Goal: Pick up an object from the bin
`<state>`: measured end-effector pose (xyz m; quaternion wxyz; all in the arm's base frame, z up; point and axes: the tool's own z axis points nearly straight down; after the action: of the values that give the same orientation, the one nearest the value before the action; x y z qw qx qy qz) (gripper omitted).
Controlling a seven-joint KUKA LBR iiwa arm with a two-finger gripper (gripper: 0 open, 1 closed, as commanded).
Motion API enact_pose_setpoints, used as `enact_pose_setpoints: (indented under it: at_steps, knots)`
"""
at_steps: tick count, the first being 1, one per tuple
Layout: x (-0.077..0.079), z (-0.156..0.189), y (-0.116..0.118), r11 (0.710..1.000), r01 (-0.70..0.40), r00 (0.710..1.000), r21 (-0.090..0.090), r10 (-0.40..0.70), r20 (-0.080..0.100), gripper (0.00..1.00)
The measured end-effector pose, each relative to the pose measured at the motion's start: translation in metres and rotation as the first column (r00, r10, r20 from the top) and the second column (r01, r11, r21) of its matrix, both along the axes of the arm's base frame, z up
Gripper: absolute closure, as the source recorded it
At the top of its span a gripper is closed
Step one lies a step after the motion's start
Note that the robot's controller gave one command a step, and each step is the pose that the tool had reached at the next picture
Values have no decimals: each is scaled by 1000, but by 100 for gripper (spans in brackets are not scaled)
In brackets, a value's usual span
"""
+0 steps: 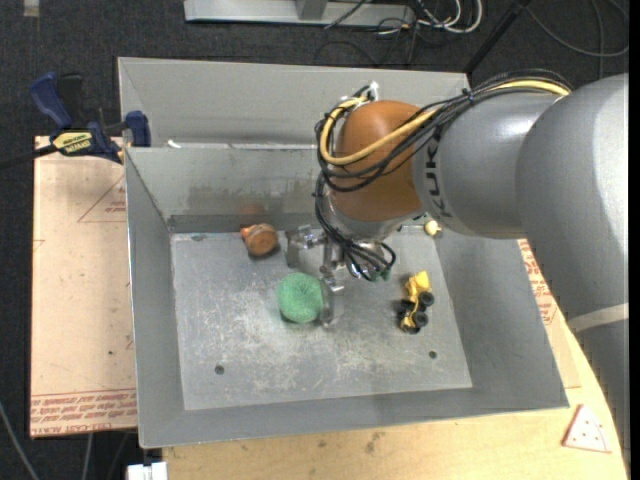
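My gripper (316, 280) hangs under the arm's orange cover, low over the middle of the bin, and stands open. A fuzzy green ball (298, 300) lies on the bin floor just left of the nearer fingertip (329, 306), which is at the ball's right side. The other finger (299, 249) is above the ball, towards the back wall. A small brown rounded thing (260, 239) sits left of the gripper near the back wall. To the gripper's right lies a yellow and black toy vehicle (413, 301).
A tiny pale yellow thing (432, 228) lies by the right wall under the arm. The arm and its cables cover the bin's back right part. Bare floor lies along the front and left of the bin.
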<state>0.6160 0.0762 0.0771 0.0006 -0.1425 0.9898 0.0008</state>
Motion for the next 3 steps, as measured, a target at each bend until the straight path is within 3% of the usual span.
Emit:
enact_pose_setpoints:
  at_steps: [1, 3]
  knots:
    - [-15, -7, 7, 999, -55, 999, 0, 55, 0, 100]
    - [-6, 6, 8, 999, -46, 999, 0, 46, 1, 100]
